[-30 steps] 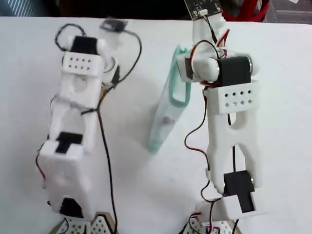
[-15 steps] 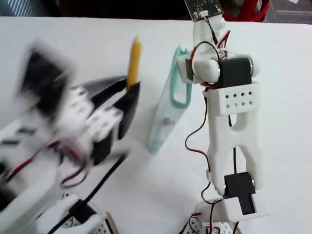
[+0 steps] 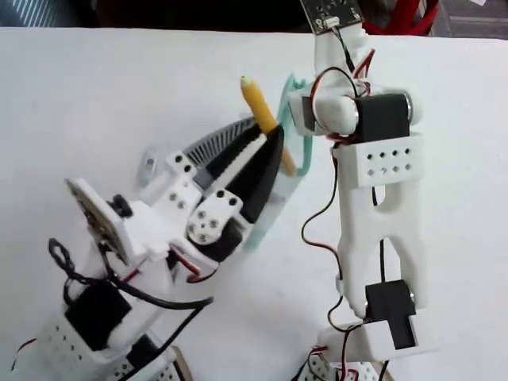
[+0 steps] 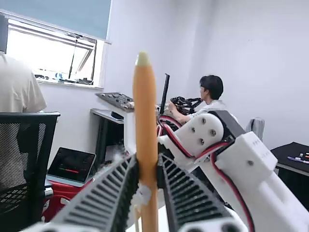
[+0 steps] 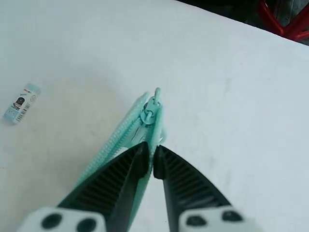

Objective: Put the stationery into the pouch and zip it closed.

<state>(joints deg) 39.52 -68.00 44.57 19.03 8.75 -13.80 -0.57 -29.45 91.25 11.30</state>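
A yellow pen [image 3: 258, 103] is clamped in my left gripper [image 3: 272, 135], its tip up and its lower end against the mint-green pouch [image 3: 262, 228]. In the left wrist view the pen [image 4: 145, 121] rises between the ribbed jaws of the left gripper [image 4: 146, 164]. The pouch stands on its long edge. My right gripper [image 3: 295, 113] is shut on the pouch's far end. In the right wrist view the right gripper [image 5: 150, 152] pinches the pouch [image 5: 120, 137] just behind the zipper pull [image 5: 153, 104]. A small eraser [image 3: 148, 168] [image 5: 20, 102] lies on the table left of the pouch.
The white table [image 3: 103, 87] is bare on the far left and far right. The right arm's body [image 3: 381, 214] stretches along the right side, and the left arm's base [image 3: 103, 302] sits at the near left. Red objects [image 3: 401, 20] lie beyond the back edge.
The left arm has swung down and to the right, carrying the yellow pen from the left side over to the pouch. The right arm and the pouch have stayed put.
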